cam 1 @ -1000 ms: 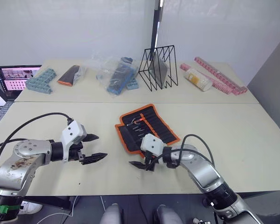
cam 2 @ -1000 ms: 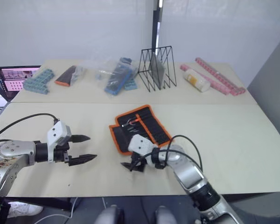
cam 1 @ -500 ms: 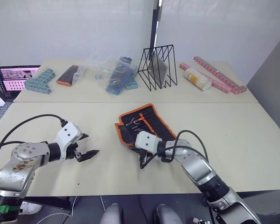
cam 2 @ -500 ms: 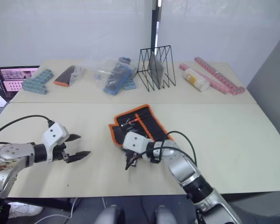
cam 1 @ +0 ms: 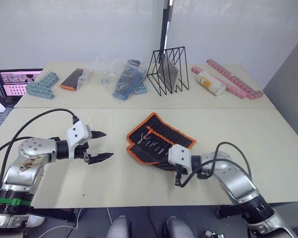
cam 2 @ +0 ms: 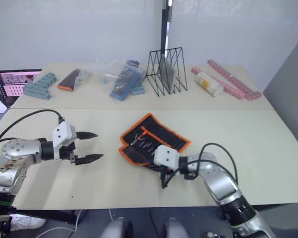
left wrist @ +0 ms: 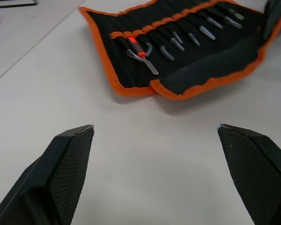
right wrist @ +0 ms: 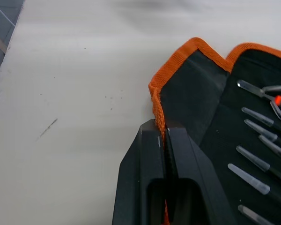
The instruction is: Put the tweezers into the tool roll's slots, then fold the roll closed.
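Beige bench (cam 1: 268,134) carried the tool roll (cam 1: 159,140) near its front middle, lying open with the tweezers (left wrist: 196,35) already seated in the slots (left wrist: 178,21). Right gripper (right wrist: 163,140) was clamped on the roll's orange edge, probably to begin the fold. Left gripper (cam 1: 100,145) hovered well apart, fingers spread, holding nothing.

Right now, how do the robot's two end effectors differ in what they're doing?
The left end effector has its fingers spread wide and holds nothing; the right end effector is pinched shut on the orange edge of the tool roll. The left hovers over bare table, well apart from the roll; the right touches the roll at its near edge. Both have two black fingers.
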Controlling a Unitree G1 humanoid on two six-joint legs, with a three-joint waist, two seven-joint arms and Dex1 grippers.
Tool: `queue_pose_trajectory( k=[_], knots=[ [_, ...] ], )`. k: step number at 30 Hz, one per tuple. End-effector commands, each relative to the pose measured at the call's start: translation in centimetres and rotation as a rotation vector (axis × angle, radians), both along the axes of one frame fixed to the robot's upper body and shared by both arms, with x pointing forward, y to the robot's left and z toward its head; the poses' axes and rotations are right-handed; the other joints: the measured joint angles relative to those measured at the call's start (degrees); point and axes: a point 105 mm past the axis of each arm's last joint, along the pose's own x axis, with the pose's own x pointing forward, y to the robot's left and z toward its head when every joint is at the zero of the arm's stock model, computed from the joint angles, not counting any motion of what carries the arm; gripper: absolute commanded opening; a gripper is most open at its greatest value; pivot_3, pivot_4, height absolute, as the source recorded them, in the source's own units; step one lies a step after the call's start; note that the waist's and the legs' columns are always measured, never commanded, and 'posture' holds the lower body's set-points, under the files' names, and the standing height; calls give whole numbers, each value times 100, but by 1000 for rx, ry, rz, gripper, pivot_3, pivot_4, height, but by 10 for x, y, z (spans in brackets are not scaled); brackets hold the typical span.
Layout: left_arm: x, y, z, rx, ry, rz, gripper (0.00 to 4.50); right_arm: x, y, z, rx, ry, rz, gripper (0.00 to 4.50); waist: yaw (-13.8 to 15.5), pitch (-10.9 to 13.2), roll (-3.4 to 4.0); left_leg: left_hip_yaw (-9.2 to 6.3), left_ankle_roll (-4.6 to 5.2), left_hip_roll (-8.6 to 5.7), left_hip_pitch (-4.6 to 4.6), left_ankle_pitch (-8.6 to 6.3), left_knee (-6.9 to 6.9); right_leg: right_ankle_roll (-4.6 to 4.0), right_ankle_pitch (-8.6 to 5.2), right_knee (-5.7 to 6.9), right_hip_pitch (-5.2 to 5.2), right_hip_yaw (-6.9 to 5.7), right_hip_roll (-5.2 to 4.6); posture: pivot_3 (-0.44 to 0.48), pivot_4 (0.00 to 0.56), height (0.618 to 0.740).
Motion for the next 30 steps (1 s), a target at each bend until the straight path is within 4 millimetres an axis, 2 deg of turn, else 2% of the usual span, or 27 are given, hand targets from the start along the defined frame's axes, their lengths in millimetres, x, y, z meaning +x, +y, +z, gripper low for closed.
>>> queue_pose_trajectory(
  k=[1, 10, 14, 22, 30],
  knots=[
    [7, -11, -9, 115, -59, -131, 4500, 0, -7, 18, 50, 5, -20, 26, 10, 0, 0, 1, 0, 0, 0, 0, 0, 0, 0, 0, 0, 0, 0, 0, 150, 685],
    [31, -58, -9, 173, -129, -348, 4500, 4, -18, 16, 43, 22, -114, 26, 92, 0, 0, -9, 3, -8, -31, 0, 35, 2, 1, 2, -6, -6, 1, 0, 150, 685],
    [39, -60, -10, 202, -134, -377, 4500, 3, -22, 14, 37, 23, -143, 26, 58, 0, 0, -11, 23, -10, -43, -12, 67, 5, 3, 11, -7, -8, 0, 0, 150, 685],
    [37, -71, -11, 209, -128, -490, 4500, 0, -29, 9, 14, 25, -173, 26, 72, 0, 0, -12, 24, -12, -45, -12, 73, 7, 3, 13, -5, -9, -1, 0, 150, 685],
    [38, -87, -15, 198, -144, -534, 2002, 1, -30, 6, 6, 23, -185, 0, 71, 0, 0, -13, 24, -12, -45, -12, 76, 8, 4, 16, -6, -9, -1, 0, 150, 685]
  ],
)
